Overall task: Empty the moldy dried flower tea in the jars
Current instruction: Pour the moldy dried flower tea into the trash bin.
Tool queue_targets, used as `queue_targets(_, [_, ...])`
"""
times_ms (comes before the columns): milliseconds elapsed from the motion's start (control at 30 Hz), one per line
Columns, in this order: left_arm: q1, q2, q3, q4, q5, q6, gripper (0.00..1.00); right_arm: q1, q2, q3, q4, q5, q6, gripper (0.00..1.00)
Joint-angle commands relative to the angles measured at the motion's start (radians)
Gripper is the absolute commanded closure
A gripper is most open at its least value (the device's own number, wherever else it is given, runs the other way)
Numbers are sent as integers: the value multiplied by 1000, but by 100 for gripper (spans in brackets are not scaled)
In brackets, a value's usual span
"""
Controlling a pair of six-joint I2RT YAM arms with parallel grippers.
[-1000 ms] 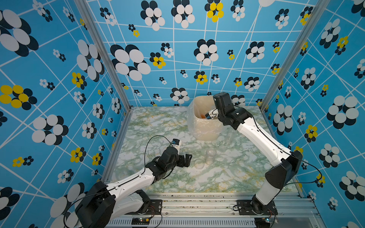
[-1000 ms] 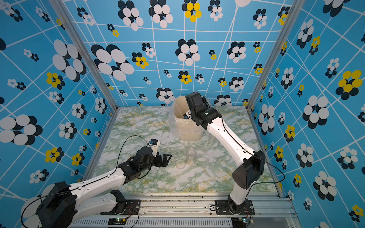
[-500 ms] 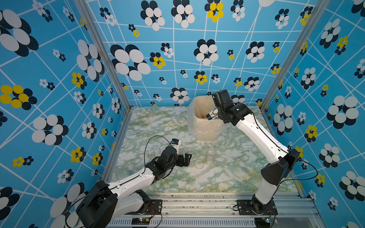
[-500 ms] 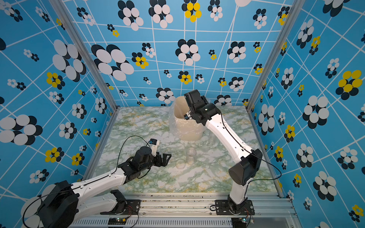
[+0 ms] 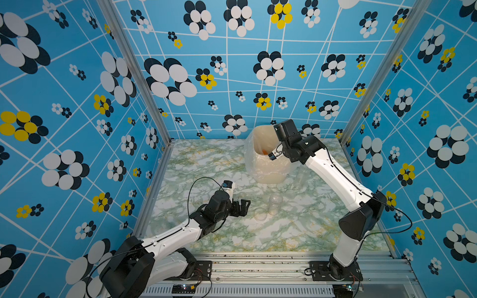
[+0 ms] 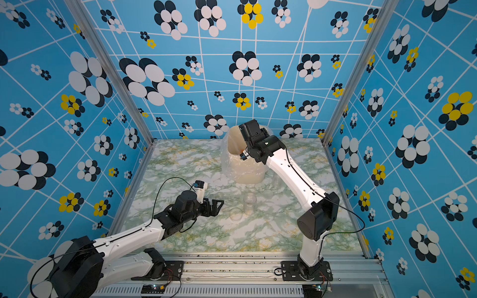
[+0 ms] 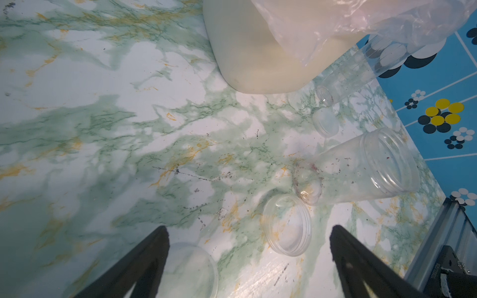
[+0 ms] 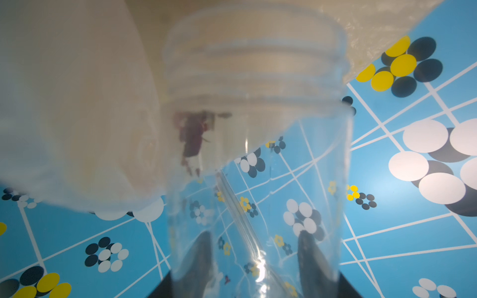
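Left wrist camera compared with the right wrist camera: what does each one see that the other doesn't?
Only the left wrist: the open left gripper, the marble table, a nearly empty jar and a loose lid. Only the right wrist: the right gripper clamped on a tilted jar, reddish tea bits near its neck. Both: the beige lined bin and the blue flowered wall.

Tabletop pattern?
Tabletop is white marble with green and yellow veining; shows best in the left wrist view.
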Motion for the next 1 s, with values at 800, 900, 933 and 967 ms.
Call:
queue_targets(800, [171, -93, 224, -41, 315, -95, 1, -124, 19, 163, -170, -330, 627, 100])
queue_targets(900, [206, -57, 317, -71, 389, -108, 3, -157, 19, 192, -184, -429, 736, 100])
queue_targets(933, [218, -44, 348, -80, 418, -114, 4, -169, 15, 199, -185, -465, 769, 100])
queue_targets(967, [229, -30, 377, -93, 442, -118, 5, -179, 10, 205, -185, -496, 793, 100])
